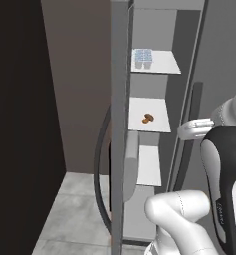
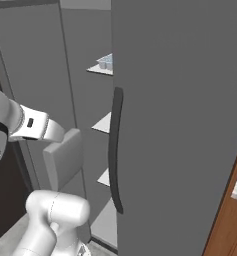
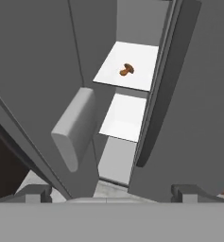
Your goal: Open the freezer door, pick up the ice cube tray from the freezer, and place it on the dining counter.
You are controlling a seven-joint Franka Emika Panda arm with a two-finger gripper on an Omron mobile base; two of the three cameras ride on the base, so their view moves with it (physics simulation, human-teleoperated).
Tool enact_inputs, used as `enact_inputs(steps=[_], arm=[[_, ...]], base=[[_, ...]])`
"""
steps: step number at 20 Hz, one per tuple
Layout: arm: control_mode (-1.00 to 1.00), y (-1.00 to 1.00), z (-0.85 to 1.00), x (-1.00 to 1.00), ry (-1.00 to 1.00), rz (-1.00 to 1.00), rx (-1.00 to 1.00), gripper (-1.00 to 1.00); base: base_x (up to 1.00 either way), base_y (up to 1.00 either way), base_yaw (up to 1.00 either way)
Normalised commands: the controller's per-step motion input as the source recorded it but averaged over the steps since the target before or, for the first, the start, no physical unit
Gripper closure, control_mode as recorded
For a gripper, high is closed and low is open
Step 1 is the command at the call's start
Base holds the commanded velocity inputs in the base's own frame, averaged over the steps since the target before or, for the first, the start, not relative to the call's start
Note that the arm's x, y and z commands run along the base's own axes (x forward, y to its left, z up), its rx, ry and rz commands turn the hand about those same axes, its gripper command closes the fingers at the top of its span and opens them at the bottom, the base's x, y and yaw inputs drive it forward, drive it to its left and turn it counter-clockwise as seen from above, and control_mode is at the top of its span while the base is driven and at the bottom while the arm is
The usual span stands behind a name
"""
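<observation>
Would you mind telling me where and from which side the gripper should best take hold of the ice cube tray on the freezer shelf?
Probably across its narrow width, coming in level through the open front. The ice cube tray lies flat on the top white shelf, near its left rear, with the freezer door swung open. The open gripper sits lower, outside, so it must rise first.

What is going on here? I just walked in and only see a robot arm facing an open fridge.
The robot arm is working at the freezer, whose freezer door already stands open. Its gripper is open and empty, outside the compartment and pointing in at the white shelves. The ice cube tray sits untouched on an upper shelf, with a small brown food item on the shelf below. So the door step looks done, and the pick-up has not begun.
</observation>
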Motion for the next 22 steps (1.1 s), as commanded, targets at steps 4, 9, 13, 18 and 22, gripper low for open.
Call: enact_inputs(steps=[4, 9, 13, 18, 22], arm=[[1.00, 0.00, 0.00, 0.00, 0.00, 0.00, 0.00, -1.00], [1.00, 0.00, 0.00, 0.00, 0.00, 0.00, 0.00, -1.00], [1.00, 0.00, 0.00, 0.00, 0.00, 0.00, 0.00, -1.00], [1.00, 0.00, 0.00, 0.00, 0.00, 0.00, 0.00, -1.00], [1.00, 0.00, 0.00, 0.00, 0.00, 0.00, 0.00, -1.00]], base=[[0.00, -0.58, 0.02], [0.03, -0.53, 0.03], [0.19, 0.00, 0.00], [0.45, 0.31, 0.00], [0.50, 0.38, 0.00]])
